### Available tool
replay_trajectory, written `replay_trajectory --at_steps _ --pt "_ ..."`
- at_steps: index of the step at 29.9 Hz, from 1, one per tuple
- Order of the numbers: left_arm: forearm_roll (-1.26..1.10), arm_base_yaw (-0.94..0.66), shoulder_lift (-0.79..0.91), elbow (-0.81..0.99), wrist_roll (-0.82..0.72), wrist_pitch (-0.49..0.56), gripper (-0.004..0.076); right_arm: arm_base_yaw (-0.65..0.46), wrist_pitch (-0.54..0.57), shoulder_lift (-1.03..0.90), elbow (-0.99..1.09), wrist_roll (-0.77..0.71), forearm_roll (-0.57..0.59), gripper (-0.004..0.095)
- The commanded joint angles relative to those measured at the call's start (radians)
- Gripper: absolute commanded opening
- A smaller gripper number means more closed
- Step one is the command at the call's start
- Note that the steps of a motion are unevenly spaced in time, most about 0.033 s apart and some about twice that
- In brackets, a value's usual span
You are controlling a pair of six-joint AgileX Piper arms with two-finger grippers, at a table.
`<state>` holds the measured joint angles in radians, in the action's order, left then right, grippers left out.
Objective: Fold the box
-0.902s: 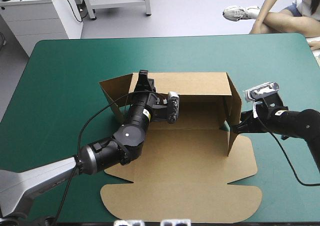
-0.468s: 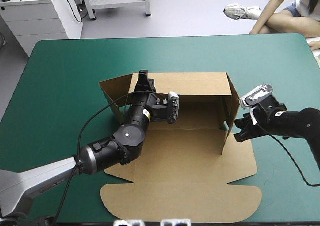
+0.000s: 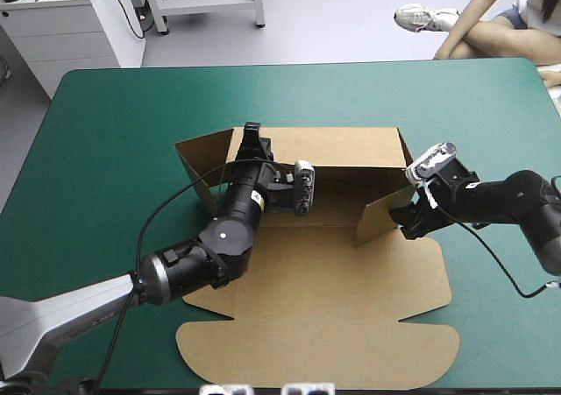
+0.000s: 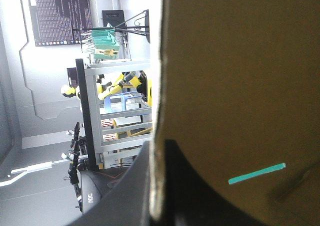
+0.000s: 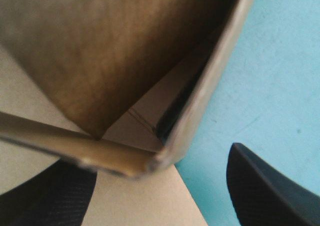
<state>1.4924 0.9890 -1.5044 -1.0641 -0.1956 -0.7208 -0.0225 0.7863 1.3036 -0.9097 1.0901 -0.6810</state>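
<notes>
Squarely midway on the teal-green bench with the brown box, back wall raised, lid flat. Reaching diagonally forward with the left tool pinched tight on the back wall's left end. Lying low from the right with the right tool spread wide astride the inward-angled right flap.

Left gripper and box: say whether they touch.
Touching. In the left wrist view a raised wall of the box sits pinched between the black fingers of the left gripper.
</notes>
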Motion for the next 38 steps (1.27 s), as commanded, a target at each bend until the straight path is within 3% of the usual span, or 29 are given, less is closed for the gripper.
replay_trajectory --at_steps 1,4,7,16,25,33,38 --pt "0.056 0.003 0.036 -0.030 -0.014 -0.017 0.0014 -0.003 0.023 -0.016 -0.033 0.122 -0.156 0.0674" --pt "0.056 0.003 0.036 -0.030 -0.014 -0.015 0.0014 -0.003 0.049 -0.016 -0.033 0.127 -0.252 0.0673" --pt "0.056 0.003 0.036 -0.030 -0.014 -0.013 0.0014 -0.003 0.049 -0.016 -0.026 0.108 -0.274 0.0654" --pt "0.056 0.003 0.036 -0.030 -0.016 -0.013 0.0014 -0.003 -0.071 -0.077 0.133 0.214 -0.497 0.0624" --pt "0.056 0.003 0.036 -0.030 -0.016 -0.005 0.0014 0.025 -0.150 -0.161 0.205 0.239 -0.494 0.0597" --pt "0.056 0.003 0.036 -0.030 -0.016 -0.005 0.0014 0.230 -0.529 -0.160 0.270 0.266 -0.514 0.0583" --pt "0.056 0.003 0.036 -0.030 -0.016 -0.005 0.0014 0.299 -0.680 -0.149 0.270 0.289 -0.548 0.0583"
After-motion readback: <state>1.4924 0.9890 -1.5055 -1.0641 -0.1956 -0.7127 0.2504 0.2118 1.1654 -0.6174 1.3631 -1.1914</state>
